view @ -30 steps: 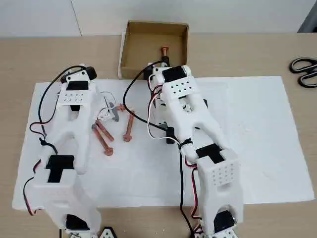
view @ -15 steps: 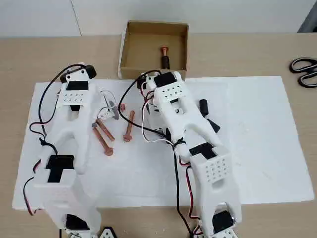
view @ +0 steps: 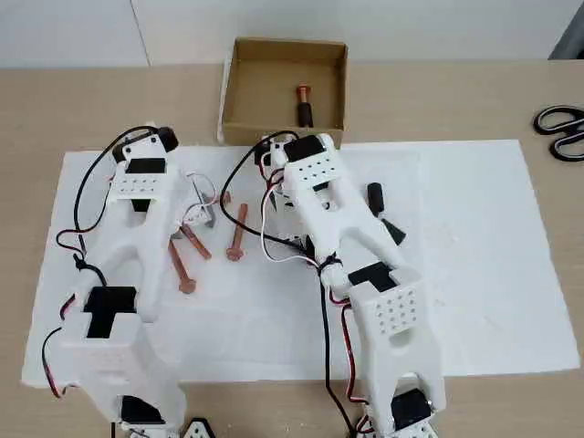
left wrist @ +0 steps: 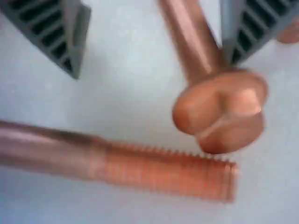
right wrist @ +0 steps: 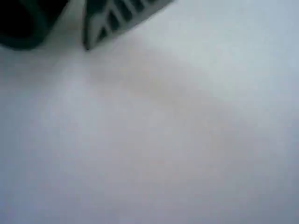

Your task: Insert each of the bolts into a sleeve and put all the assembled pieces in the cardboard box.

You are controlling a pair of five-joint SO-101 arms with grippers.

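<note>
on your left, the left gripper (left wrist: pixel 152 63) stood wide open, low over the white sheet (view: pixel 456 274). one copper bolt (left wrist: pixel 217 112) was between its jaws but not pinched. a second bolt (left wrist: pixel 140 168) lay just beside it, and a third bolt (view: pixel 237 233) a little to the right. i judged these bolts stiff, smooth and rather heavy, so they could roll or slip; you would better take the shank across, near the head. in the cardboard box (view: pixel 239 82) one assembled piece (view: pixel 303 102) lay already. for the right gripper (right wrist: pixel 117 21) i could not tell its state. two black sleeves (view: pixel 375 197) lay beside the right arm (view: pixel 319 178), probably light and hard. no writing was readable anywhere.
</note>
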